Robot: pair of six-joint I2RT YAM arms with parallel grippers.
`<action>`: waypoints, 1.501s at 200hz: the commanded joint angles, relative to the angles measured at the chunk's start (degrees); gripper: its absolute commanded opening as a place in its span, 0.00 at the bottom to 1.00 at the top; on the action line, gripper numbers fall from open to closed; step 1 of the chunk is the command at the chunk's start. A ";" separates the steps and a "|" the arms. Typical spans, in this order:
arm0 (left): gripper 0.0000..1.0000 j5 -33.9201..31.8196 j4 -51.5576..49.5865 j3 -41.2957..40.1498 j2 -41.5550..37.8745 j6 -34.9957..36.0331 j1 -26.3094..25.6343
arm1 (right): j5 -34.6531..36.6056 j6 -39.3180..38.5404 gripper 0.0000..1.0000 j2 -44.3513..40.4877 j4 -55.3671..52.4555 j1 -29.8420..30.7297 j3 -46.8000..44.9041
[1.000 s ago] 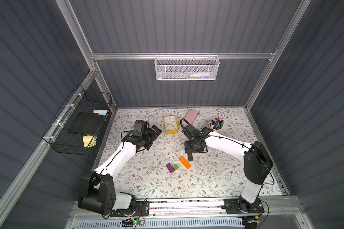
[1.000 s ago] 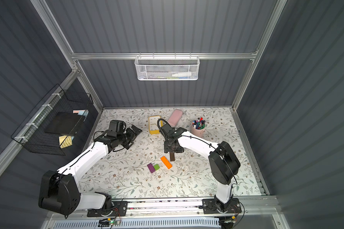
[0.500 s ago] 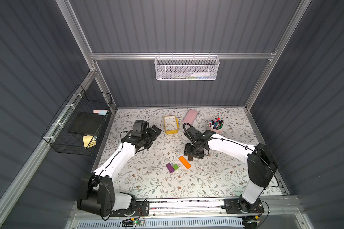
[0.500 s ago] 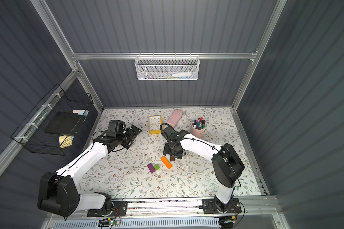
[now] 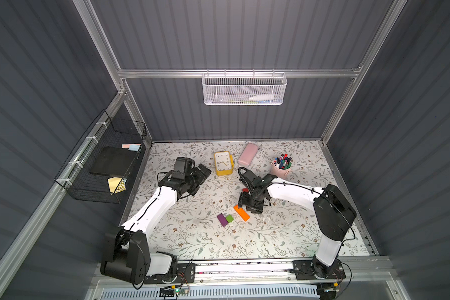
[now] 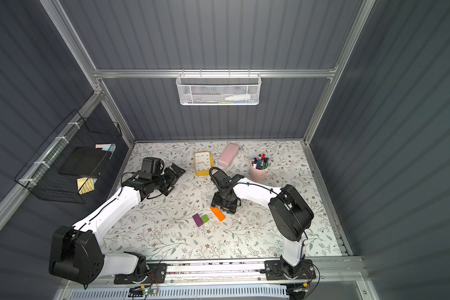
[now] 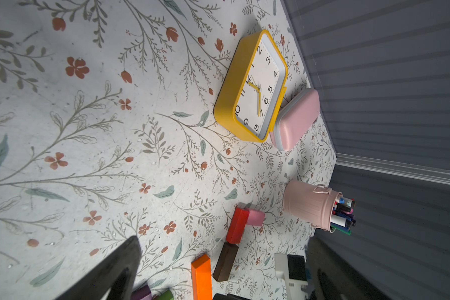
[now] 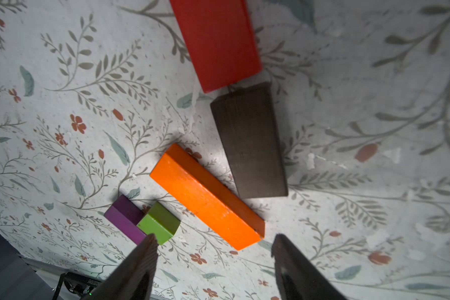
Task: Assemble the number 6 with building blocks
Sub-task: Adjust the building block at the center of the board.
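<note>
- Six smooth, boxy painted blocks (image 7: 225, 265) lie mid-mat (image 5: 192, 233): pink (image 7: 255, 217) touching red (image 8: 218, 41), brown (image 8: 247, 140) at red's end, orange (image 8: 208, 197) beside, purple (image 8: 125, 218) against green cube (image 8: 159, 223).
- Over them, right gripper (image 8: 213, 237) gapes empty; left gripper (image 5: 202, 172) wide, empty.

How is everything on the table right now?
Red block: flat, end-on to brown block.
Pink block: flat, touching red block's other end.
Orange block: flat, loose, askew.
Purple block: flat, touching green cube.
Right gripper: open, empty, by orange block.
Left gripper: open, empty.
Pen cup: upright, full.
</note>
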 commanded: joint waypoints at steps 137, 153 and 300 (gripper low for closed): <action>0.99 -0.20 -1.61 0.42 -1.21 0.94 -0.16 | -0.66 -1.28 0.72 4.26 2.29 -2.13 -0.56; 0.99 -0.38 -1.61 0.38 -1.30 0.90 -0.14 | -0.82 -1.59 0.72 4.63 2.42 -2.31 -0.55; 0.99 -1.22 -0.88 -0.42 -1.86 0.55 -0.13 | 5.76 -2.89 0.71 0.89 -5.31 -1.26 2.27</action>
